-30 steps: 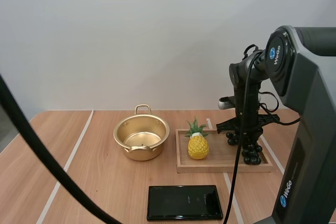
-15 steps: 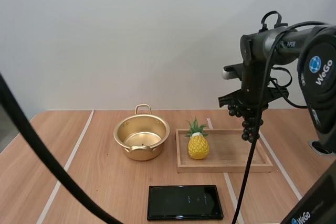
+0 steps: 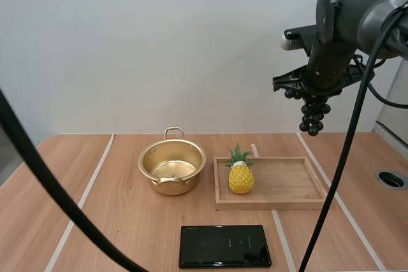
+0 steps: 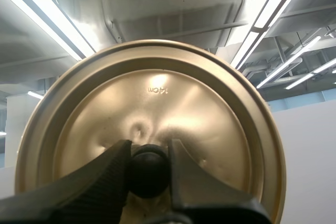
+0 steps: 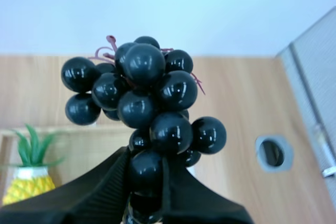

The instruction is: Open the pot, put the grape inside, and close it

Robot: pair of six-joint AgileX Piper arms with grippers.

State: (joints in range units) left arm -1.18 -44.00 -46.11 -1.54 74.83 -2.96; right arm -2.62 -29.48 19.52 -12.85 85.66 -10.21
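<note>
A gold pot [image 3: 172, 167] stands open on the table, left of a wooden tray [image 3: 287, 195]. My right gripper [image 3: 313, 93] is high above the tray's right part, shut on a bunch of black grapes [image 3: 310, 111] that hangs from it. In the right wrist view the two fingers pinch the grapes [image 5: 144, 106] at the bunch's base. My left gripper [image 4: 149, 169] is shut on the black knob [image 4: 148, 170] of the gold pot lid [image 4: 152, 129], held up with its top face toward the camera.
A toy pineapple [image 3: 240, 171] stands at the tray's left end. A black phone [image 3: 224, 245] lies flat near the front edge. A round hole [image 3: 390, 179] sits in the table at the right. White lines cross the tabletop.
My right gripper has lifted the grapes off the tray, rising and shifting a little right. The pot, pineapple and phone have not moved.
</note>
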